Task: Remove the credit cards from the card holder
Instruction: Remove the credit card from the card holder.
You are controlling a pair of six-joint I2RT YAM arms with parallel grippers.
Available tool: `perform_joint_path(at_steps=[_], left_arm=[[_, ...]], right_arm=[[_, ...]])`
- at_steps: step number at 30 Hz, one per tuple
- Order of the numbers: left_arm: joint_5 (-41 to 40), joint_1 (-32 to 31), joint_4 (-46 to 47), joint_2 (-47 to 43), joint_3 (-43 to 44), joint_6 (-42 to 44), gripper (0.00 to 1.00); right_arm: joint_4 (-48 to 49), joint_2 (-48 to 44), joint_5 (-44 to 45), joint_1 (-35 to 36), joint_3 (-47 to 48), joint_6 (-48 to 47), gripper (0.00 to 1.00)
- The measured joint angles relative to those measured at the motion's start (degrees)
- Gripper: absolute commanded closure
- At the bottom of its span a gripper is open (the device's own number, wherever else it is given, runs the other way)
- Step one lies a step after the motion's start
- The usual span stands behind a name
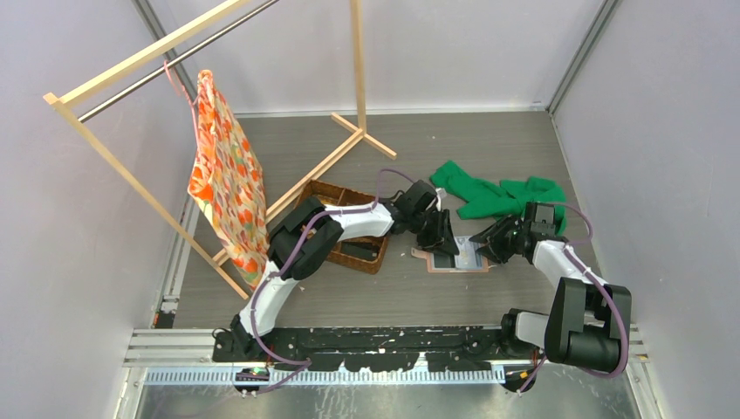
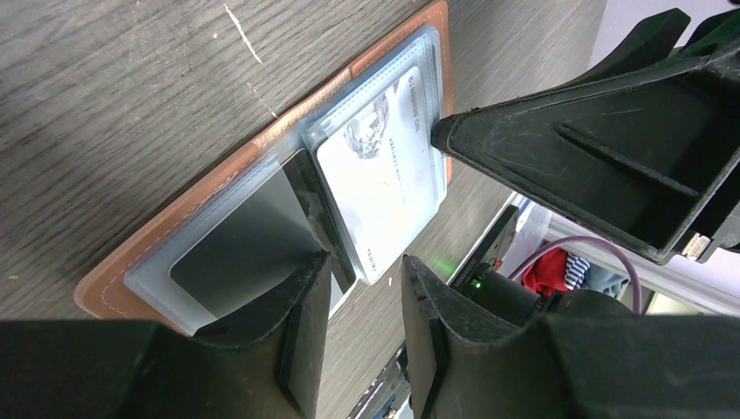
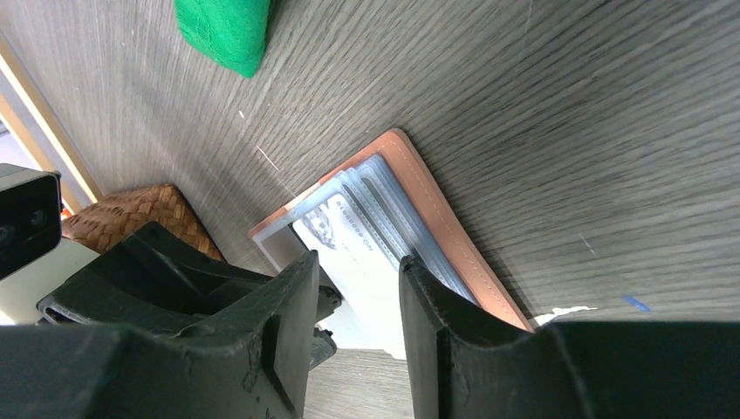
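Both arms meet over the card holder [image 2: 109, 284], lying open and flat mid-table. The left gripper [image 2: 366, 340], jaws part open, straddles a white card [image 2: 384, 183] in its clear sleeve. The right gripper [image 3: 358, 332] touches the card's far edge, grip unclear. Probably working the first card loose; next, pinch and slide it out. Grey wood-grain table [image 2: 105, 105]; beyond, woven basket [image 1: 362, 253], green cloth [image 1: 497, 196], wooden rack [image 1: 358, 61].

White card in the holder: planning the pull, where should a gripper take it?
Probably the white card's edge, at the opening of its clear sleeve in the card holder. Come from that side, low along the table; the card lies flat, sleeved.
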Motion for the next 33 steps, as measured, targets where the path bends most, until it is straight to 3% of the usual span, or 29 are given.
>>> perform_joint_path(at_steps=[33], left_arm=[[0.68,0.44,13.0,1.27,-4.74,-4.52,0.66]], right_arm=[[0.74,0.17,-0.66,0.0,-0.28,0.17,0.55]])
